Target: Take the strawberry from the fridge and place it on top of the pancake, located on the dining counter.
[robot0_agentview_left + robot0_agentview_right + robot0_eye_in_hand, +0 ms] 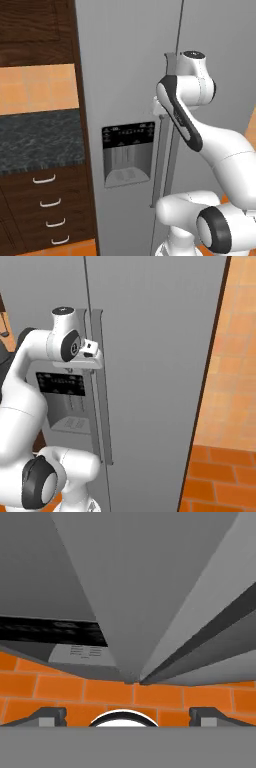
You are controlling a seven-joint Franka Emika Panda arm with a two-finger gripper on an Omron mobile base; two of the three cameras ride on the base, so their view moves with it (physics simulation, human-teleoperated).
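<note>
The fridge is tall and grey, and both its doors are closed, so the strawberry is hidden. A black dispenser panel sits on the left door. Two vertical handles run along the seam between the doors. My gripper is up against the top part of these handles. In the hand view my gripper is open, its fingertips set wide apart, with a grey handle bar higher in the picture, not between them. Whether the fingers touch the bar I cannot tell. The pancake and the dining counter are out of view.
Left of the fridge stands a dark wood cabinet with several drawers under a dark stone top and orange wall tiles. An orange tiled wall and brick floor lie to the fridge's right.
</note>
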